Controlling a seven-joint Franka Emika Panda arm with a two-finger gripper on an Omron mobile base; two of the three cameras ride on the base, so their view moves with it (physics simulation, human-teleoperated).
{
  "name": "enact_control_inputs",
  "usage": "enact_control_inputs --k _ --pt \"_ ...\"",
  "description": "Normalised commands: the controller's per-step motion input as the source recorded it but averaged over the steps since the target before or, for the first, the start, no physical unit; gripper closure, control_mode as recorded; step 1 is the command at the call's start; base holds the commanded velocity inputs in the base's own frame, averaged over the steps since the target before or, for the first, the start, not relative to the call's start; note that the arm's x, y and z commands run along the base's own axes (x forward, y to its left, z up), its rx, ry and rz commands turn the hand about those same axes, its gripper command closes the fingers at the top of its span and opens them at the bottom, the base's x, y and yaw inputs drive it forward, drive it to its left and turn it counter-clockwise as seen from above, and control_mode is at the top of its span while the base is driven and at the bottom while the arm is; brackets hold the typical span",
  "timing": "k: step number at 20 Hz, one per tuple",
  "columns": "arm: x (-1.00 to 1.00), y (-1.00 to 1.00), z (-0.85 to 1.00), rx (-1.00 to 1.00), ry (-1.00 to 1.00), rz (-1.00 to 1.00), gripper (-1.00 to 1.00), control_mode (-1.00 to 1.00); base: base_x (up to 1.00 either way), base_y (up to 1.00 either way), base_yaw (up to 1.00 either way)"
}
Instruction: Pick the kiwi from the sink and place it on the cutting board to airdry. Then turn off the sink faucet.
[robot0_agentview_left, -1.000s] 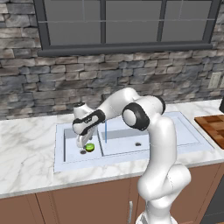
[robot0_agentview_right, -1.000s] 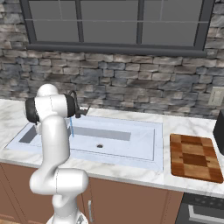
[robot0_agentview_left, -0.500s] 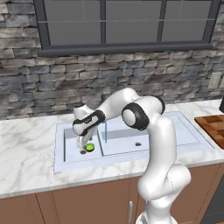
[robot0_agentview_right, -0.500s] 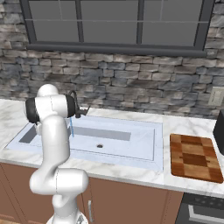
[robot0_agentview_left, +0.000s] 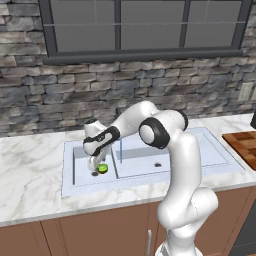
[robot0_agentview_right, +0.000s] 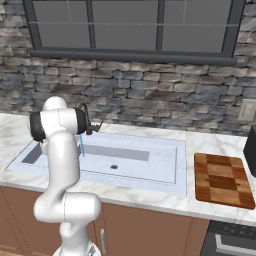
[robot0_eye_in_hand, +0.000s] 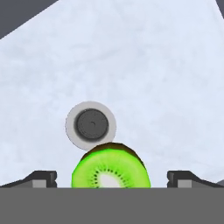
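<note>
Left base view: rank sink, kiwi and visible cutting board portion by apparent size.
1. sink, widest by far.
2. cutting board, cropped by the frame edge, so its full size is unsure.
3. kiwi, tiny.

In the hand view, the kiwi (robot0_eye_in_hand: 111, 168) sits low centre between wide-spread fingers (robot0_eye_in_hand: 42, 179), the drain hole (robot0_eye_in_hand: 91, 124) just above; bare basin floor fills the upper frame.

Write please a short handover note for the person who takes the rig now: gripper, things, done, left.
Gripper: open, low in the small basin, one fingertip at each side of the kiwi, not closed on it.
Kiwi: on the sink floor beside the drain.
Cutting board: on the counter right of the sink, bare.
Faucet: water runs.
Done: nothing.
Left: grasp kiwi, put it on the board, turn off the faucet.
</note>
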Motion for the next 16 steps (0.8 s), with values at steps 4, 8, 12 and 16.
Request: enact_control_inputs --k 4,8,12,16 --pt "0.00 -0.03 -0.03 0.00 0.00 0.00 -1.00 -1.00 0.00 0.00 0.00" --pt "0.00 -0.03 -0.04 0.00 0.00 0.00 -1.00 -1.00 0.00 0.00 0.00" --pt "0.00 0.00 -0.07 0.00 0.00 0.00 -1.00 -1.00 0.00 0.00 0.00" --pt "0.00 0.00 -0.08 0.00 0.00 0.00 -1.00 -1.00 0.00 0.00 0.00"
